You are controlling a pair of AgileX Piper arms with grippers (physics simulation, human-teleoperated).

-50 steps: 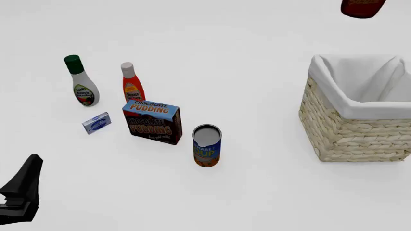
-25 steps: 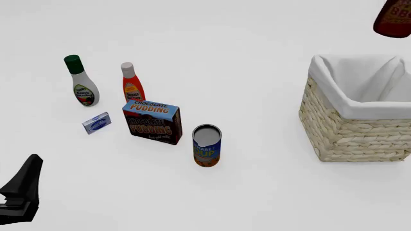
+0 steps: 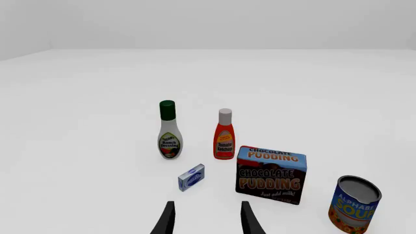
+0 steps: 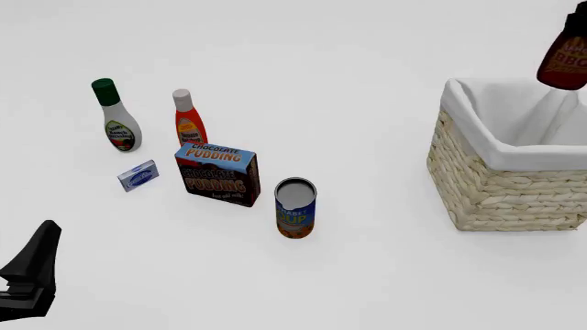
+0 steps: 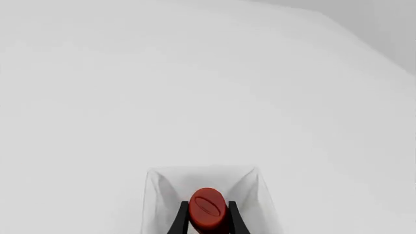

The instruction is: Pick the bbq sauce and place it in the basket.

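My right gripper [image 5: 208, 219] is clamped on the small dark reddish-brown bbq sauce bottle with its red cap [image 4: 563, 62], which hangs in the air over the far right part of the large square straw-coloured wicker basket with white cloth lining [image 4: 486, 185]. To finish well, I judge I should bring the bottle toward the basket's middle, lower it below the rim, then let go, so it cannot catch the folded cloth. My left gripper [image 3: 204, 222] sits idle, fingers apart. The plain white table [image 4: 367, 275] gives ample room; the other groceries stand well apart to the left.
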